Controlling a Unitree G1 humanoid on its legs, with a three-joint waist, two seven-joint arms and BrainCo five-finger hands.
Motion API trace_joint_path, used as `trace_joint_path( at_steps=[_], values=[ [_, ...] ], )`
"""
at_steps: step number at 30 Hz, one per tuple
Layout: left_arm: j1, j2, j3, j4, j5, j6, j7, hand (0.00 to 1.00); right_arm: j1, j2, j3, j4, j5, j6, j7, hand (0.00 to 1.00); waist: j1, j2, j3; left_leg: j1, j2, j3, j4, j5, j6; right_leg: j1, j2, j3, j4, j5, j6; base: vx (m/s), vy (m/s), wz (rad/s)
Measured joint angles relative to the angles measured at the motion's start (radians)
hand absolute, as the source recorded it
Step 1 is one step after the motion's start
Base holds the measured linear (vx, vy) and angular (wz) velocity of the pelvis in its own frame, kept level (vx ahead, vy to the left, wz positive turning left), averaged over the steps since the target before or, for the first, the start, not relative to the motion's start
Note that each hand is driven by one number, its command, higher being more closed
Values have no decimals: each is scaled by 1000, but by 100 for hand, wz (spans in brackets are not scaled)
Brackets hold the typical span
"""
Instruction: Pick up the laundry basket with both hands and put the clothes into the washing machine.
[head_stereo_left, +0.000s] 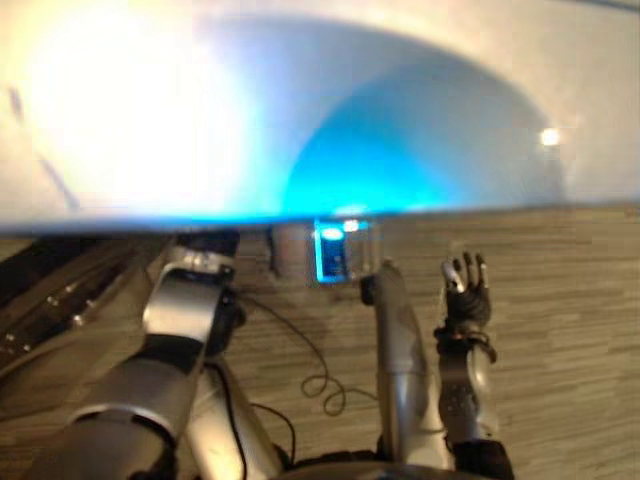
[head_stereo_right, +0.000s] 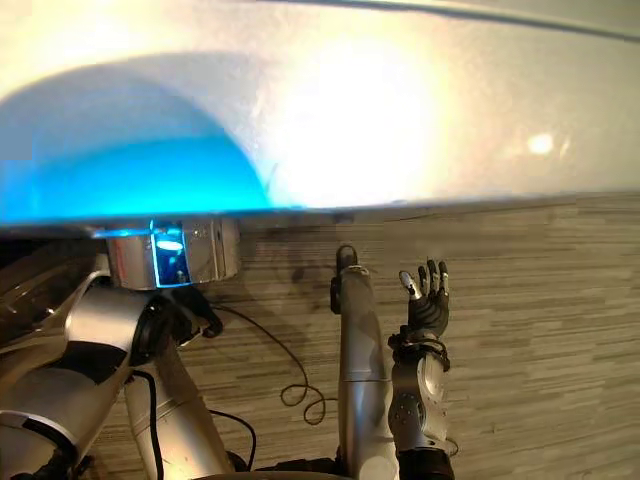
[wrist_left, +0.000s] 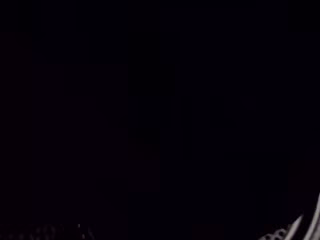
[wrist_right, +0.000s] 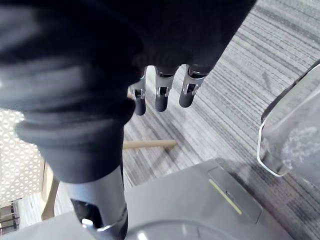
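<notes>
Washing machine (wrist_right: 200, 195): in the right wrist view I see its grey front panel, with the rim of a round opening at the picture's edge. My own silver leg stands just beside that panel.

Laundry basket: I cannot place it with certainty. A white lattice panel (wrist_right: 17, 150) shows at the edge of the right wrist view, and I cannot tell whether it belongs to the basket.

In the eye views a large pale body (head_stereo_left: 320, 100) with a blue glow spans the far half, above the wood-pattern floor (head_stereo_left: 560, 330).

Right hand (head_stereo_left: 465, 295): empty, fingers (wrist_right: 161, 100) straight and slightly spread, held above the floor, apart from the pale body.

Left arm (head_stereo_left: 180, 310): runs up to the pale body's near edge. The left hand is hidden behind it, and I cannot tell its state.

A wooden furniture leg stands on the floor past the right hand's fingers.
</notes>
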Motion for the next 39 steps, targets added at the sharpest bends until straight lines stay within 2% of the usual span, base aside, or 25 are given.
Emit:
trace_joint_path(
  at_steps=[3, 7, 11, 13, 14, 15, 18, 20, 23, 29, 34, 39],
  values=[
    [-39, 32, -71, 0, -34, 2, 8, 100, 37, -1, -1, 2, 28, 1, 19, 0, 17, 0, 0, -22, 8, 5, 8, 0, 1, -28, 5, 5, -4, 18, -5, -57, 36, -15],
    [-86, 120, -182, 0, -23, 2, 30, 100, 63, -2, -26, 0, 46, 1, 35, 0, 16, 0, 0, -57, 15, 11, 33, -2, 7, -75, 9, 27, -3, 44, -9, -77, 55, -16],
    [-131, 225, -314, 0, 104, 4, 94, 100, 92, -4, -79, -7, 74, 1, 65, 0, 15, -19, 15, -74, 17, 19, 50, -5, 13, -108, 12, 42, 9, 55, -19, -53, 33, -8],
    [-136, 282, -397, 0, 314, 22, 126, 100, 132, -7, -92, -42, 74, 0, 81, 0, 12, -18, 20, -87, 18, 15, 65, -7, 17, -121, 12, 43, 21, 57, -21, -9, 9, -2],
    [-139, 292, -411, 0, 347, 30, 128, 100, 135, -8, -93, -45, 74, -1, 86, 0, 11, -18, 23, -87, 18, 14, 68, -7, 17, -121, 12, 43, 23, 58, -20, 0, 0, 0],
    [-141, 299, -422, 0, 427, 42, 135, 0, 137, -8, -97, -45, 77, -5, 99, 0, 9, -18, 24, -88, 18, 14, 72, -6, 16, -121, 11, 43, 25, 62, -11, 13, 31, -1],
    [-141, 299, -428, 0, 540, 52, 137, 0, 144, -9, -97, -48, 86, -9, 125, 0, 6, -18, 24, -95, 16, 5, 81, -7, 18, -123, 7, 37, 36, 63, -11, 18, 32, 2],
    [-141, 300, -428, 0, 568, 54, 125, 0, 146, -9, -97, -49, 96, -11, 131, 0, 5, -18, 24, -96, 15, 3, 83, -7, 18, -123, 6, 34, 37, 63, -11, 14, 34, 2],
    [-141, 317, -427, 0, 568, 57, 91, 0, 158, -11, -97, -48, 112, -11, 144, 0, -5, -18, 24, -100, 15, 2, 83, -7, 19, -126, 5, 34, 37, 63, -11, 0, 0, 0],
    [-165, 334, -424, 56, 561, 60, 12, 0, 209, -13, -94, -39, 114, -11, 149, 0, -7, -17, 24, -107, 15, 2, 79, 3, 25, -138, 6, 33, 39, 72, -16, 0, 0, 0],
    [-168, 341, -403, 71, 575, 62, 6, 0, 218, -28, -55, -36, 116, -11, 151, 0, -11, -14, 27, -117, 15, -5, 77, 11, 24, -142, 7, 27, 35, 79, -18, 0, 0, 0],
    [-168, 340, -400, 67, 652, 66, -1, 0, 218, -41, -16, -46, 117, -13, 159, 0, -12, -12, 28, -128, 12, -17, 76, 16, 24, -141, 4, 15, 33, 80, -17, 3, 3, 1]
  ],
)
